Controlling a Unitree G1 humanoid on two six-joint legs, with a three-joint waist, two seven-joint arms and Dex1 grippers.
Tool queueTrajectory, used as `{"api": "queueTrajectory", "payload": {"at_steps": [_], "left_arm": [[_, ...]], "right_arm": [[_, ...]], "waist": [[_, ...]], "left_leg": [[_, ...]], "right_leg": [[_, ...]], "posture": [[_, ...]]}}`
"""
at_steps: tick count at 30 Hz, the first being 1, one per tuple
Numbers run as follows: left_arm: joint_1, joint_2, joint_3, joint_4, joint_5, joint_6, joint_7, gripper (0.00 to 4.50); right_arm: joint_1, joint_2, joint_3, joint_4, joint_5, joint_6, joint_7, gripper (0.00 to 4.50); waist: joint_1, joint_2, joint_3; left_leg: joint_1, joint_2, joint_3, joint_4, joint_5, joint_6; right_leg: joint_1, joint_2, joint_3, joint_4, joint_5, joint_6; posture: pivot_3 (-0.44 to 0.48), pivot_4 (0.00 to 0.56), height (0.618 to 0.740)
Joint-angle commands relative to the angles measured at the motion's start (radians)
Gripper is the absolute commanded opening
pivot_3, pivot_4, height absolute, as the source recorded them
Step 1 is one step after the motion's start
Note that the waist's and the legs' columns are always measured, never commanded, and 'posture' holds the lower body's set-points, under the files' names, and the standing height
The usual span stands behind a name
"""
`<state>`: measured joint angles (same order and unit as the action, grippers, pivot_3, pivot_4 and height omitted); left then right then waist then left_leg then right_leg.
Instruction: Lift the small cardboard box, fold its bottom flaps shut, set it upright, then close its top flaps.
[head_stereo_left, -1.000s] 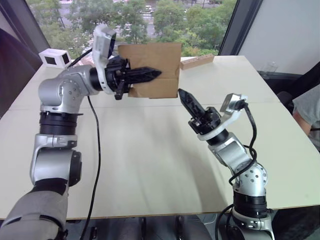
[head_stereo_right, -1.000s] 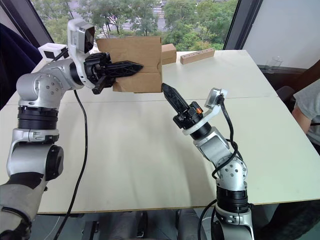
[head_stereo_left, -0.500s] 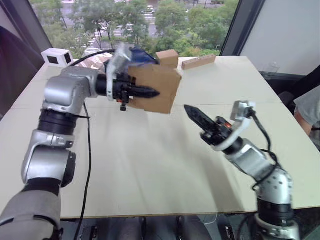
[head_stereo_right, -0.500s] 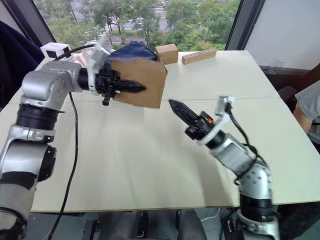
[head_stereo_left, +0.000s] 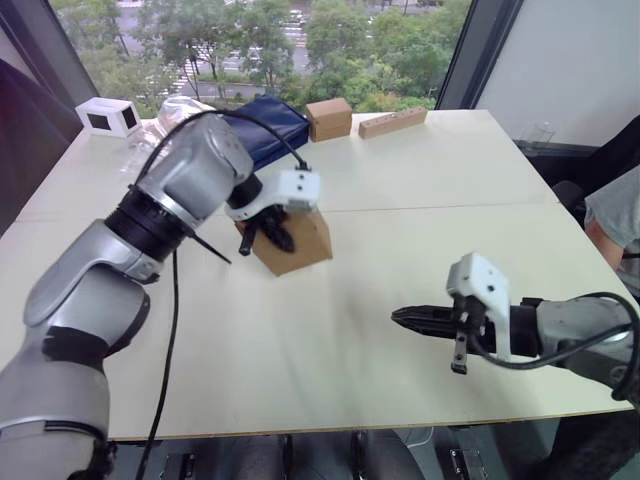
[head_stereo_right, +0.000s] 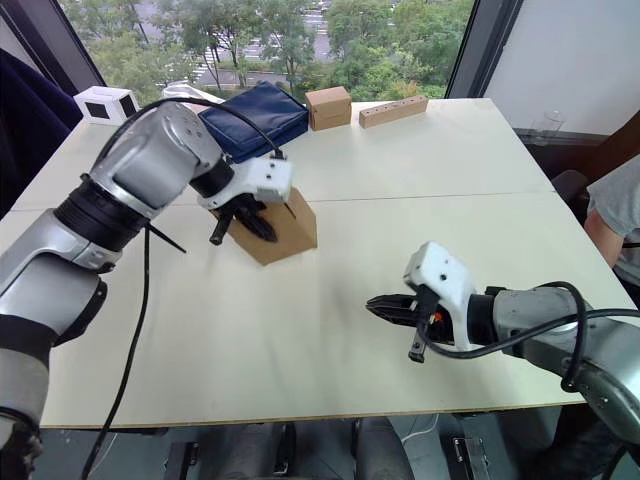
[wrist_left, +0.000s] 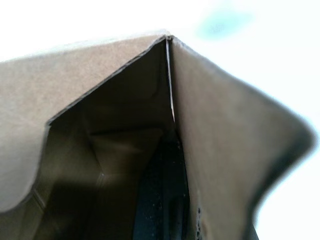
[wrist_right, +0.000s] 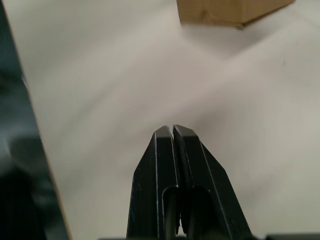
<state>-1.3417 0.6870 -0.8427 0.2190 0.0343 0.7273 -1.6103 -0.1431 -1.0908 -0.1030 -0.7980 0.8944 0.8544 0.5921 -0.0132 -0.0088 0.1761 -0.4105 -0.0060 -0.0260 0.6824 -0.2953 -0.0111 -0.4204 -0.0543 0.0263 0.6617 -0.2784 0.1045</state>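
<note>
The small cardboard box (head_stereo_left: 310, 243), plain brown, is held just above the table (head_stereo_left: 330, 350) left of centre, turned cornerwise. My left gripper (head_stereo_left: 268, 240) is shut on its near wall, black fingers showing against the cardboard. The left wrist view looks into the box's open inside (wrist_left: 115, 150), with one dark finger (wrist_left: 161, 200) lying along a wall. My right gripper (head_stereo_left: 400, 317) is shut with nothing in it and hovers low over the table's front right, well apart from the box. In the right wrist view its closed fingertips (wrist_right: 165, 132) point toward the box (wrist_right: 230, 10).
At the table's far edge stand another brown box (head_stereo_left: 329, 117), a long cardboard bar (head_stereo_left: 394, 122), a dark blue bag (head_stereo_left: 268, 118) and a white box with a dark window (head_stereo_left: 108, 117). A person (head_stereo_left: 615, 225) sits at the right edge.
My left arm has brought the box down from head height toward the table. My right arm has dropped and pulled back toward the front right, away from the box.
</note>
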Motion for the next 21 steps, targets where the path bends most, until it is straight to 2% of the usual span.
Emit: {"api": "queueTrajectory", "payload": {"at_steps": [1, 7, 11, 14, 19, 21], "left_arm": [[-0.050, -0.020, -0.079, -0.070, -0.015, 0.118, -0.004, 0.00], [-0.049, -0.068, -0.100, -0.080, -0.007, 0.153, -0.004, 0.00], [-0.028, -0.097, -0.099, -0.070, 0.025, 0.146, 0.007, 0.00], [-0.033, -0.124, -0.085, -0.056, 0.031, 0.156, 0.012, 0.79], [-0.047, -0.126, -0.068, -0.073, 0.009, 0.243, -0.001, 2.95], [-0.057, -0.127, -0.054, -0.073, -0.003, 0.273, -0.003, 2.95]], "right_arm": [[-0.025, 0.029, 0.013, -0.085, -0.041, 0.005, -0.066, 0.05], [0.029, 0.062, 0.071, -0.113, -0.149, 0.021, -0.131, 0.05], [-0.024, 0.116, 0.056, -0.108, -0.113, 0.042, -0.151, 0.05], [-0.051, 0.113, 0.055, -0.087, -0.127, 0.058, -0.136, 0.00], [-0.058, 0.094, 0.060, -0.046, -0.164, 0.053, -0.095, 0.00], [-0.058, 0.096, 0.062, -0.031, -0.175, 0.045, -0.080, 0.00]], "waist": [[0.001, 0.000, 0.000], [0.003, -0.001, 0.000], [0.000, 0.000, 0.000], [0.001, 0.000, 0.000], [0.003, 0.000, 0.000], [0.002, 0.000, 0.000]], "left_leg": [[0.000, 0.000, 0.000, 0.000, 0.000, 0.000], [0.000, -0.001, 0.000, 0.001, 0.000, 0.000], [0.000, -0.001, 0.000, 0.001, 0.000, 0.000], [0.000, 0.000, -0.001, 0.001, 0.000, 0.000], [0.000, -0.001, 0.000, 0.001, 0.000, 0.000], [0.000, -0.001, 0.000, 0.001, 0.000, 0.000]], "right_leg": [[0.000, 0.000, 0.000, 0.000, 0.000, 0.000], [0.001, -0.001, 0.000, 0.000, 0.000, 0.000], [0.001, -0.001, 0.000, 0.000, 0.000, 0.000], [0.000, 0.000, 0.000, 0.000, 0.000, 0.000], [0.001, -0.001, 0.000, 0.000, 0.000, 0.000], [0.001, 0.000, 0.000, 0.000, 0.000, 0.000]], "posture": [[0.000, 0.150, 0.740], [0.000, 0.150, 0.740], [0.000, 0.150, 0.740], [0.000, 0.150, 0.740], [0.000, 0.150, 0.740], [0.000, 0.150, 0.740]]}}
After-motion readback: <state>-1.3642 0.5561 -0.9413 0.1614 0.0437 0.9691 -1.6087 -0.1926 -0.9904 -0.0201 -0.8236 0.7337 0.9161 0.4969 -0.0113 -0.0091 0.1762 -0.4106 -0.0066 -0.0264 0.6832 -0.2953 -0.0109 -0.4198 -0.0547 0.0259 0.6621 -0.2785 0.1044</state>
